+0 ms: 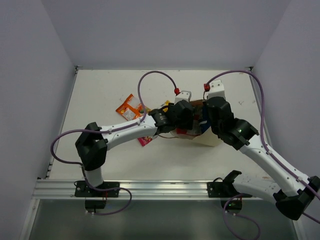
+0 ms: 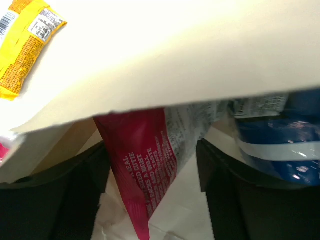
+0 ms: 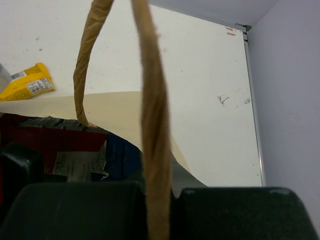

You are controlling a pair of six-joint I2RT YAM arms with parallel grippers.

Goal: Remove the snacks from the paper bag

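Observation:
The tan paper bag (image 1: 209,138) stands tilted mid-table, under both wrists. My left gripper (image 2: 151,152) is open at the bag's mouth, its fingers either side of a corner of the pink-and-silver bag (image 2: 142,160) without pinching it. The blue Doritos bag (image 2: 280,145) lies beside that one inside the paper bag. My right gripper (image 3: 159,189) is shut on one twisted loop handle (image 3: 152,125). Outside lie the orange packet (image 1: 129,107), the small red-pink packet (image 1: 145,141) and the yellow bar (image 2: 25,45).
The paper bag's rim hangs over the left fingers. The second handle strand (image 3: 87,60) rises left of the gripped one. White walls close in the table (image 1: 100,90) on three sides, with a metal rail (image 1: 150,189) along the near edge.

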